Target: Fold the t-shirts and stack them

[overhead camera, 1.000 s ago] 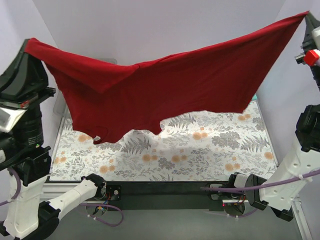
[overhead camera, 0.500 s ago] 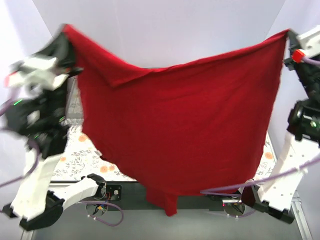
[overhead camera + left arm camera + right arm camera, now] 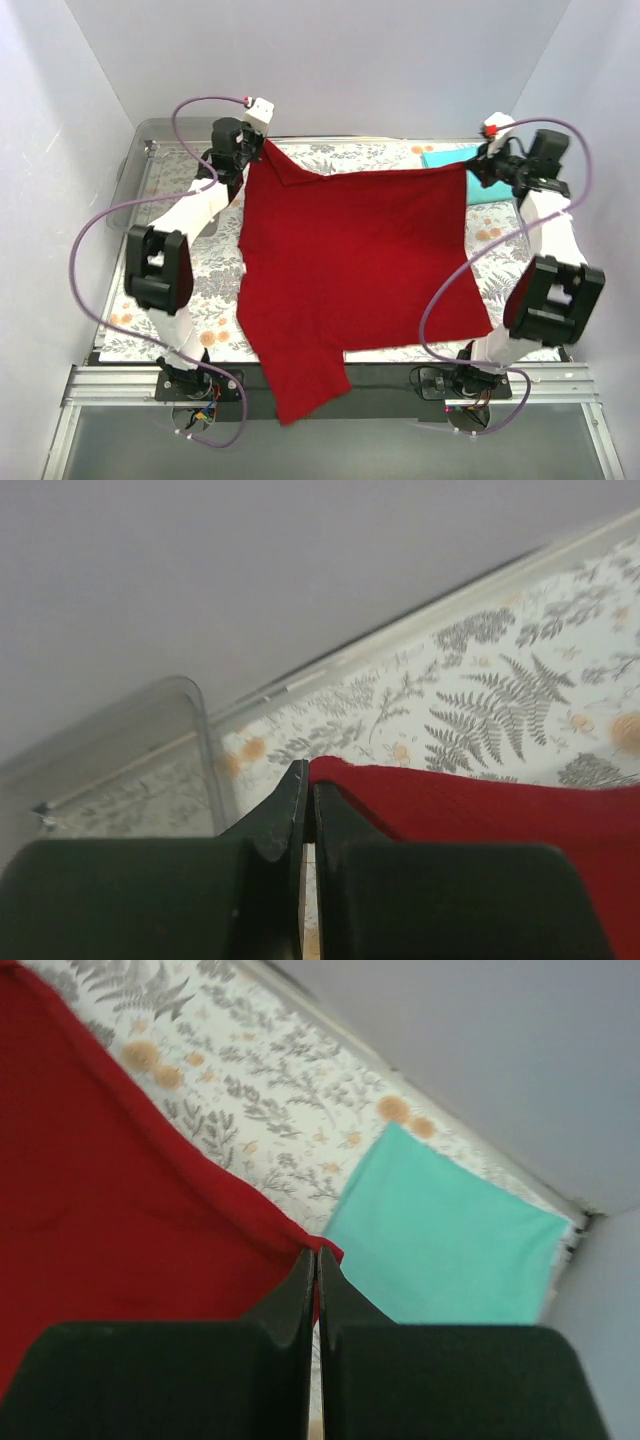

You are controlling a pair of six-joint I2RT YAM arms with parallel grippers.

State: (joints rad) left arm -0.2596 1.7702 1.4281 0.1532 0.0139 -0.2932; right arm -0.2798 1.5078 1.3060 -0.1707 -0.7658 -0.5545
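Note:
The dark red t-shirt (image 3: 350, 260) is held stretched out above the patterned table, one sleeve hanging over the near edge (image 3: 300, 385). My left gripper (image 3: 262, 148) is shut on its far left corner (image 3: 335, 775), well above the table at the back. At the far right corner (image 3: 322, 1248) my right gripper (image 3: 468, 166) is shut on the red cloth. The teal t-shirt (image 3: 462, 160) sits as a flat folded rectangle at the back right (image 3: 440, 1240), just beyond the right gripper.
A clear plastic tray (image 3: 145, 160) stands along the back left of the table, its rim (image 3: 190, 695) close to my left fingers. The floral table cover (image 3: 200, 290) shows on both sides of the shirt. White walls close in the back and sides.
Both arms swung from holding the red shirt high in the air down and forward to the table's far side. The shirt still hangs from both grippers.

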